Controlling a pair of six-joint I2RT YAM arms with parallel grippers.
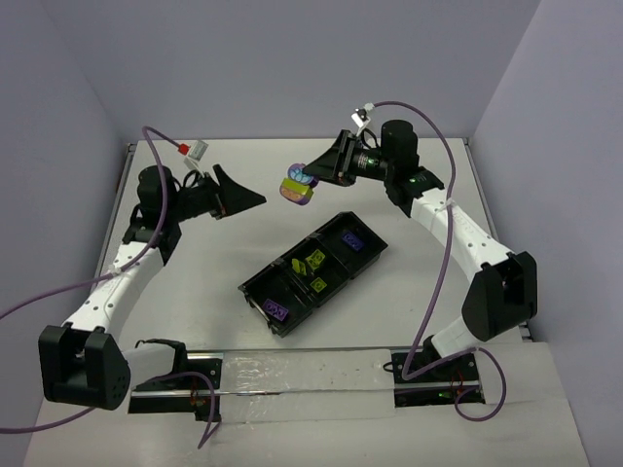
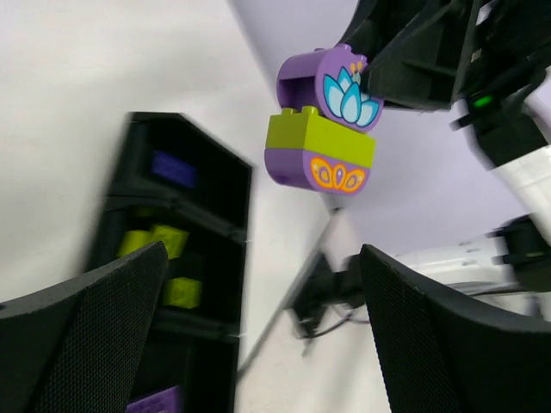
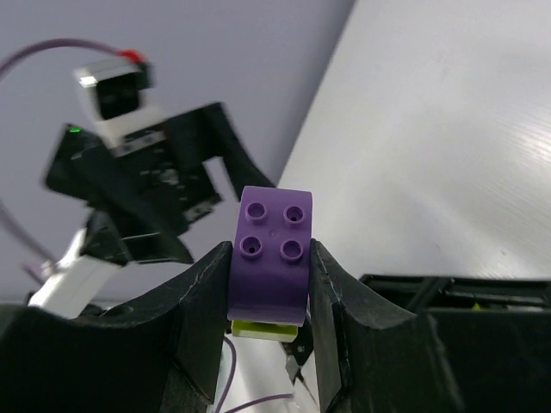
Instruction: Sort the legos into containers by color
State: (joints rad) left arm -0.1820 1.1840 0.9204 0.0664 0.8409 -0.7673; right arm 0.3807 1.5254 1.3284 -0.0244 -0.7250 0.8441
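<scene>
Above the table (image 1: 195, 282), behind the tray (image 1: 292, 249), the right gripper (image 1: 310, 180) is clamping a block (image 1: 297, 187) in mid-air, stacked purple over yellow-green over purple. The left gripper (image 1: 255, 201) is hovering near the block without touching it, jaws spread wide and pointing at it. Yellow-green legos (image 1: 313, 260) are lying in the tray's middle compartment, and a purple lego (image 1: 352, 240) in one end compartment and a blue one in the other.

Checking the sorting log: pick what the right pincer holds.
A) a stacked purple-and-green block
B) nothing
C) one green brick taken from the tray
A: the right pincer is clamped on both sides of the stacked block, whose purple studded piece sits above a green one.
</scene>
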